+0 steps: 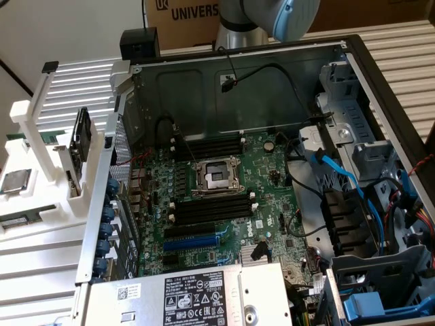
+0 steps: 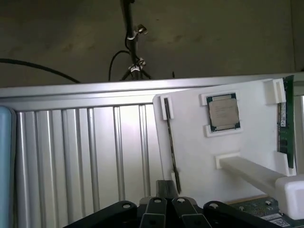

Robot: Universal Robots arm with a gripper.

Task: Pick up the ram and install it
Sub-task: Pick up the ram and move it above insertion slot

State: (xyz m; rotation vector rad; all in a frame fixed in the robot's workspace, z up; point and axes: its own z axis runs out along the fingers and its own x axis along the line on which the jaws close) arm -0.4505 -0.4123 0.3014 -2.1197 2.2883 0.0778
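Looks like you're at the reach, so I'd square the jaws to the ram's long edges and grab mid-length, clear of the clips. The ram (image 2: 284,118) stands on edge in the white holder (image 2: 194,152), near the processor chip (image 2: 223,111). Your gripper (image 2: 166,195) is fully closed and holds nothing.

We see a ribbed metal table (image 1: 401,54) running under everything, its slats pale and bright. Behind it stands a cardboard box (image 1: 187,17) with dark lettering, and beside that a plain white wall (image 1: 68,27). In the wrist view, past the table's edge, lies a dim grey-brown surface (image 2: 228,38), crossed by a black cable (image 2: 33,64) and a thin dark pole (image 2: 128,28).
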